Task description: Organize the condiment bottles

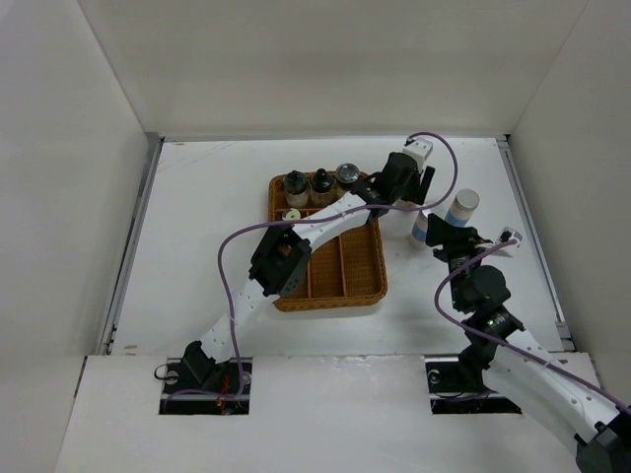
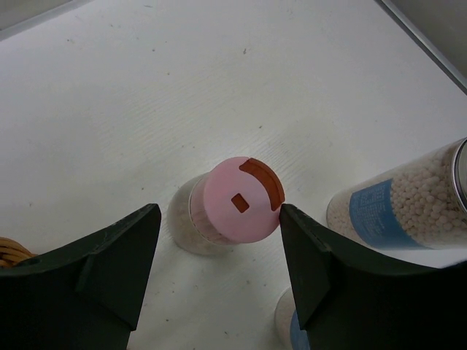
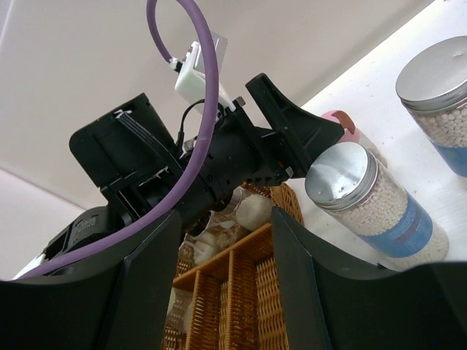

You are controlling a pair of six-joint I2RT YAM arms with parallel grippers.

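Pink-capped bottle (image 2: 235, 206) stands between the spread jaws of the left gripper (image 2: 219, 215), a blue-banded bottle (image 2: 408, 200) just beside. The left arm reaches across the wicker tray (image 1: 355, 286). The right gripper (image 3: 226, 215), jaws apart and empty, faces them.

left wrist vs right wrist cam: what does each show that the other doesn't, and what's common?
Only left wrist: top face of the pink-capped bottle, orange tab included, seen between the left gripper's open fingers. Only right wrist: wicker tray's inside, purple cable, silver lid tops of both blue-banded bottles. Shared: pink-capped bottle, blue-banded bottles, left gripper, white table.
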